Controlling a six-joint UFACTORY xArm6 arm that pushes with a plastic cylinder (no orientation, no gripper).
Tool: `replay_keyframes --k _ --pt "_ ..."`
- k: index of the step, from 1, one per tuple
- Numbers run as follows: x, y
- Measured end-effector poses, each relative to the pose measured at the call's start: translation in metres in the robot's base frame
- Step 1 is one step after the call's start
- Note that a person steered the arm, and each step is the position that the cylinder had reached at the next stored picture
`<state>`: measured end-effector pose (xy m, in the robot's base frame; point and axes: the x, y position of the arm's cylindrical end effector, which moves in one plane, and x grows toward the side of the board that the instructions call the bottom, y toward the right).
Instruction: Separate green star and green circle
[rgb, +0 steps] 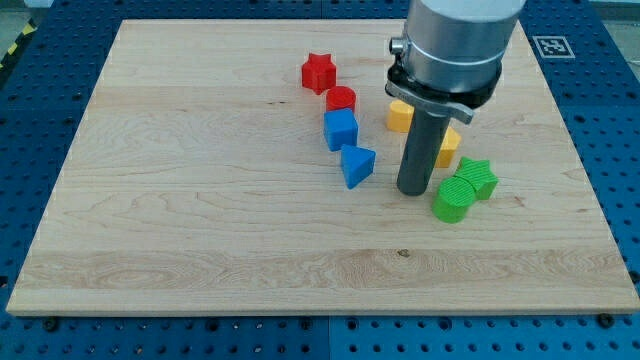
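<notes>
Bright, even overhead light — soft short shadows under blocks; sharp focus, faint glare on board (200, 220).

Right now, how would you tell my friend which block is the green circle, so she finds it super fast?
Start at the wooden board and look toward the view's right, just beside my tip. Two green blocks touch there. The green circle is the round one nearer the view's bottom, while the green star next to it has points.
</notes>
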<state>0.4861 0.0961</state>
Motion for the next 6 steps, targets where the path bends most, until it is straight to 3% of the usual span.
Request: replay_keyframes --k 4,6 --pt "-0.001 0.054" --pt "0.02 0.029"
